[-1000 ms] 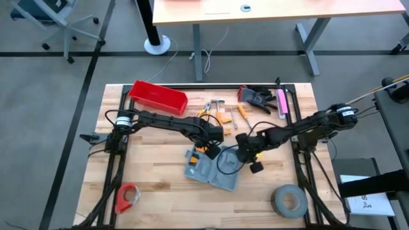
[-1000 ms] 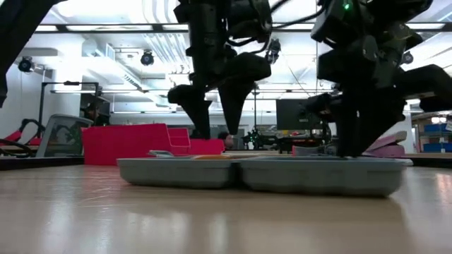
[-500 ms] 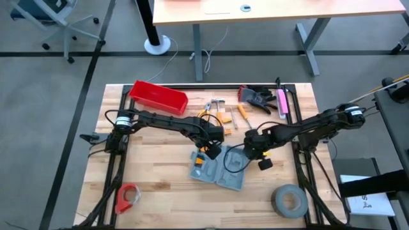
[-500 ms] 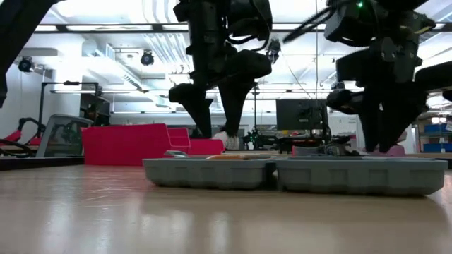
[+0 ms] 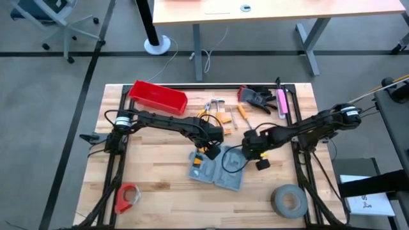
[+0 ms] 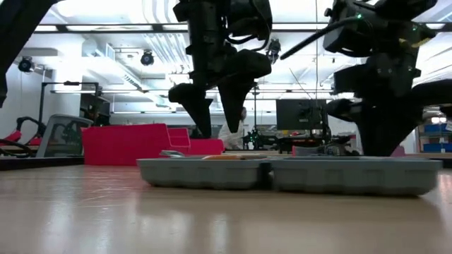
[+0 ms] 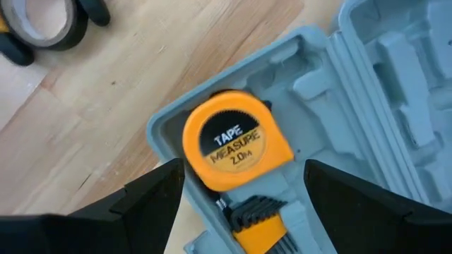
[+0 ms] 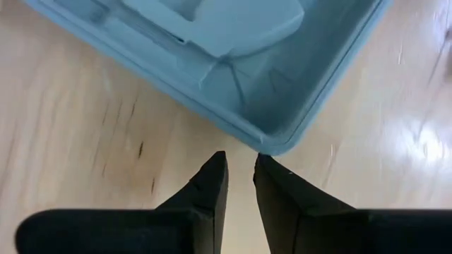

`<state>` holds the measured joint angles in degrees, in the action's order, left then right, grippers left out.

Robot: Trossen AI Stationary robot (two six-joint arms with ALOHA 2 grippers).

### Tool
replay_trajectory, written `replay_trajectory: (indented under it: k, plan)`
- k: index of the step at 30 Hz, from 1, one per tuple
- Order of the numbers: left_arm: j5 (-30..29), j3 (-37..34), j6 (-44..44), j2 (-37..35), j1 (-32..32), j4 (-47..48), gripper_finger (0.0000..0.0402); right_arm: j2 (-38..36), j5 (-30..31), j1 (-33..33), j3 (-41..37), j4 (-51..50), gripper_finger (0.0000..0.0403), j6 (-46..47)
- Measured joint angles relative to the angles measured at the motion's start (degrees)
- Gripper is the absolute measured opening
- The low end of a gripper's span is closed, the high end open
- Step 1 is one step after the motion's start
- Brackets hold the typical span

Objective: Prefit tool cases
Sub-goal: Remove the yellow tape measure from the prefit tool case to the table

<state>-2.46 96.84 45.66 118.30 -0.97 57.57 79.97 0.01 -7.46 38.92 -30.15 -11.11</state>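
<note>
The grey-blue tool case lies open and flat on the wooden table, moulded recesses up. An orange tape measure and a set of hex keys sit in its left half. My left gripper hangs wide open above the tape measure, fingers pointing down, touching nothing. My right gripper points down beside the far right corner of the case's right half. Its fingers are almost together, with only bare wood showing in the narrow gap. My right gripper comes from above at the rounded far right corner of the case's right half. One fingertip stands right against that corner's outer edge. I cannot tell whether it touches. Nothing is between the fingers.
A red bin stands at the far left. Small orange tools, black gloves and a pink item lie along the far edge. A grey tape roll and a red roll lie near the front corners.
The open case has slid flat a short way toward the table's right edge. My right gripper has gone from above the case's right half toward the right and far edges, off the case to its corner, tipping a little.
</note>
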Motion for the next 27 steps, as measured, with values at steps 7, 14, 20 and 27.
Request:
replay_trajectory:
  k: [7,14,20,27]
  plan:
    - [0.4,0.0,-1.3,-0.2,-0.8,2.4,0.0300,1.9,-0.1,0.0,0.0,6.2,0.0061,0.0]
    - [2.0,0.0,-1.5,-0.4,-2.7,2.8,0.0300,5.8,-1.9,0.0,-0.1,12.8,0.0065,0.0]
    - [1.6,0.0,-1.4,-0.4,-2.7,4.8,0.0300,9.3,-2.2,0.0,1.4,15.1,0.0054,0.0]
    - [0.4,-0.2,1.8,-0.4,-1.8,14.7,0.0300,9.5,-2.5,0.0,2.9,14.3,0.0060,0.3]
